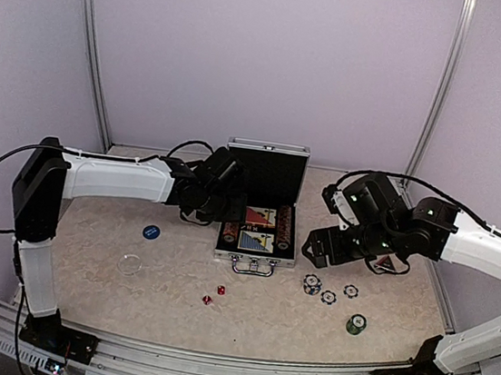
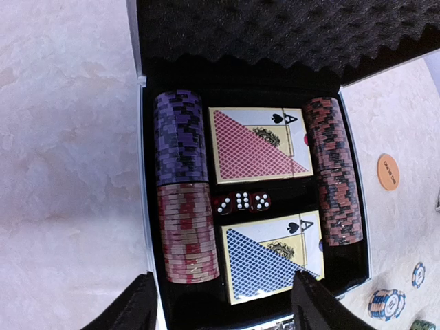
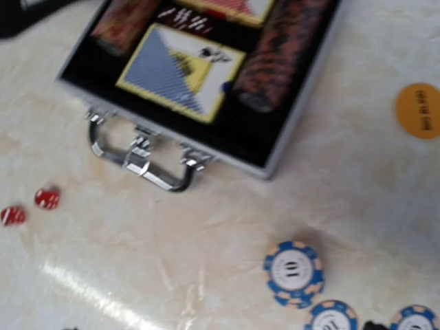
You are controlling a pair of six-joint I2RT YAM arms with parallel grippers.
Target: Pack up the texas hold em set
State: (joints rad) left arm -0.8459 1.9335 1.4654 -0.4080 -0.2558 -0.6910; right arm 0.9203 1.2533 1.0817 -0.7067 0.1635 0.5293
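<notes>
Top external view: open case mid-desk, loose pieces at its near side, both hands spread and empty.
Nearest on the desk (image 1: 260, 335) sits a green chip stack (image 1: 357, 324), at 4 o'clock from the case (image 1: 264, 260). Just beyond lie three blue-and-white chips (image 1: 313, 284), two red dice (image 1: 221, 289) at 7 o'clock, and a clear disc (image 1: 129, 264) and blue disc (image 1: 152, 231) toward 8. These look hard, light and slick: the chips likely want a pinch across the rim, and the dice may roll. The right hand (image 1: 321, 246) hovers open at the chips' 12 o'clock. The left hand (image 2: 223, 313) hangs open over the case's 9 o'clock side. Filled, the stiff metal case should feel heavy; take its lid (image 1: 268, 158) by the edge to shut it.
</notes>
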